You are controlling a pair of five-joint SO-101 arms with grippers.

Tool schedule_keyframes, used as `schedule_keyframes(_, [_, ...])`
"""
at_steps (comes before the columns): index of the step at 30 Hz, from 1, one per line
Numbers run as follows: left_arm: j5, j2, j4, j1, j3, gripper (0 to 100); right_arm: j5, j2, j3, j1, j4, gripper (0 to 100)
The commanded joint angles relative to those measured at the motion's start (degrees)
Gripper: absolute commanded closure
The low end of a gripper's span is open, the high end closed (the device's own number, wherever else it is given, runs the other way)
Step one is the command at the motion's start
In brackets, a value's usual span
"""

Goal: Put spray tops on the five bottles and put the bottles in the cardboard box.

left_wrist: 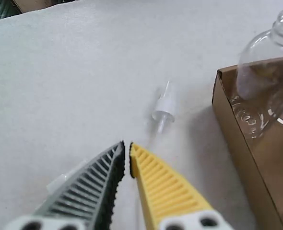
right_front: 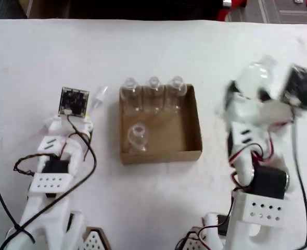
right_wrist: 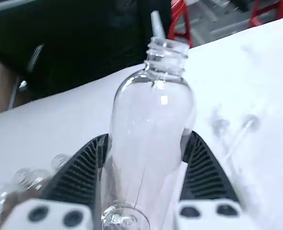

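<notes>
The cardboard box [right_front: 187,136] sits mid-table. Three clear bottles [right_front: 153,95] stand along its far wall and one more [right_front: 138,135] is near its front left, all with bare necks. A white spray top [right_front: 99,97] lies on the table left of the box, just ahead of my left gripper [left_wrist: 127,151], which is shut and holds nothing. The same spray top [left_wrist: 163,108] lies a little beyond its fingertips. To the right of the box, my right gripper [right_wrist: 147,140] is shut on a fifth clear bottle [right_wrist: 151,115], raised off the table with its threaded neck [right_wrist: 166,51] bare.
The box corner [left_wrist: 237,139] with a bottle [left_wrist: 271,76] inside is close beside the left gripper. Two small clear pieces with thin tubes [right_wrist: 237,127] lie on the table beyond the right gripper. Cables trail from both arms [right_front: 86,156].
</notes>
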Motion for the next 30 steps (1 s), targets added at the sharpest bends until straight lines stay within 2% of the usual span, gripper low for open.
schedule_keyframes(1, [-0.79,0.22,-1.58,-0.04,-0.53,98,1.23,-6.37,16.7,4.53,-22.37,98.2])
schedule_keyframes(6, [-0.79,0.31,-1.67,-0.04,-0.53,98,5.01,-14.73,41.32,2.15,-49.54,98.2])
schedule_keyframes(10, [-0.79,0.4,-1.67,-0.04,-0.53,98,11.25,-18.59,54.33,-2.07,-63.34,98.2])
schedule_keyframes(16, [-0.79,0.4,-1.58,-0.13,-0.44,98,14.42,-17.89,53.89,-2.51,-59.74,98.2])
schedule_keyframes(20, [-0.79,0.4,-1.58,-0.13,-0.44,98,24.62,-14.99,53.89,-2.59,-60.26,98.2])
schedule_keyframes(23, [-0.79,0.4,-1.58,-0.13,-0.44,98,29.54,-12.79,53.89,-2.59,-60.26,98.2])
schedule_keyframes(26, [-0.79,0.4,-1.49,-0.13,-0.44,98,29.01,-12.18,53.89,-2.68,-60.26,98.2])
schedule_keyframes(30, [-0.79,0.4,-1.49,-0.13,-0.44,98,23.65,-13.67,53.89,-3.47,-60.26,98.2])
